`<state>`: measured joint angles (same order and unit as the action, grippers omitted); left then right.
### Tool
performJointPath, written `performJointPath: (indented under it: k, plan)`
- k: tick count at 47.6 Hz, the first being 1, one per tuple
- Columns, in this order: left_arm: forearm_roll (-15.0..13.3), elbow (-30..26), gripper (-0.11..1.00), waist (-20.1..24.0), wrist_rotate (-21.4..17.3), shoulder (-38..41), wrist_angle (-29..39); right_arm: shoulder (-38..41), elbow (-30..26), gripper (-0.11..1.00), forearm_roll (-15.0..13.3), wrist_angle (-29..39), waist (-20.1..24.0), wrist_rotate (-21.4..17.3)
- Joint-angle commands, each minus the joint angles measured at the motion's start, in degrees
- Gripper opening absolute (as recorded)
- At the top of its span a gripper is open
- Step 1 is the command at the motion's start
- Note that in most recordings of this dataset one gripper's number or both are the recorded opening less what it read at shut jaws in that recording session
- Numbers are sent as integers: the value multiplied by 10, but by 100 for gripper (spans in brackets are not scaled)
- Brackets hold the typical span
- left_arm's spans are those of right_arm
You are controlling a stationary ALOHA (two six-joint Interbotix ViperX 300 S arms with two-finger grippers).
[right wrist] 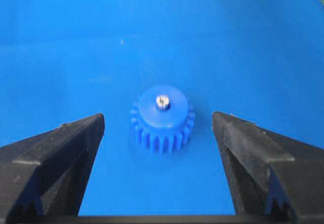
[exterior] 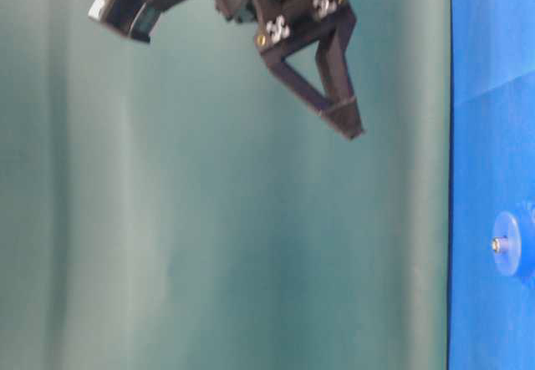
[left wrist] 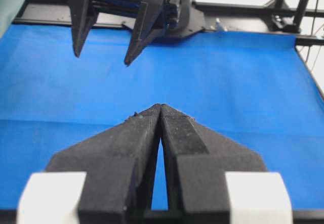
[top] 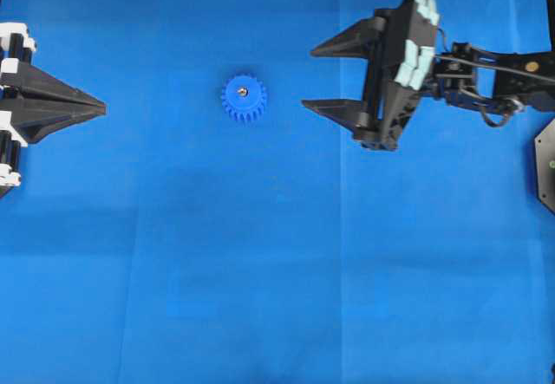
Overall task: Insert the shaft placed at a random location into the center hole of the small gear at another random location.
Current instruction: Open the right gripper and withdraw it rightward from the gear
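Blue matting [top: 260,271] covers the whole work surface, creased faintly into broad panels, and a dull green backdrop [exterior: 209,220] hangs behind it in the table-level view. Black framing [left wrist: 243,9] runs along the far edge of the mat in the left wrist view.

At the left edge of the overhead view sits the left gripper [top: 102,105], its two black fingers pressed together to a single point with nothing between them. It lies well apart from the small gear [top: 244,98], with only bare mat in the gap.

One small gear lies on the mat, bright blue and toothed, flat side down and hub up. One shaft [top: 243,91] stands in the center hole of its hub, a silver tip showing just above the plastic; in the right wrist view the shaft [right wrist: 162,101] rises upright from the hub of the small gear [right wrist: 162,119].

To the right of the gear hangs the right gripper [top: 308,78], fingers spread wide and holding nothing. Its tips point toward the gear from near by without touching it, and the table-level view shows it raised clear above the mat. Nothing lies between its fingers and the gear.

A dark plate [top: 546,163] shows at the right border of the overhead view.
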<state>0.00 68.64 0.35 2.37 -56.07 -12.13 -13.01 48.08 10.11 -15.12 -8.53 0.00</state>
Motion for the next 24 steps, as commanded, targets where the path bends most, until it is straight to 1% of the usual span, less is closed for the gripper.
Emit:
performJointPath:
  k: [1,12,24]
  plan:
    - [1,-6,0,1,1,1,-4,-25,4,73,2,-4,1,-1]
    - [2,-6,0,1,1,-4,0,-47,26,73,2,-4,1,-2]
    - [1,-5,0,1,1,-4,1,-49,27,73,2,-5,1,-2]
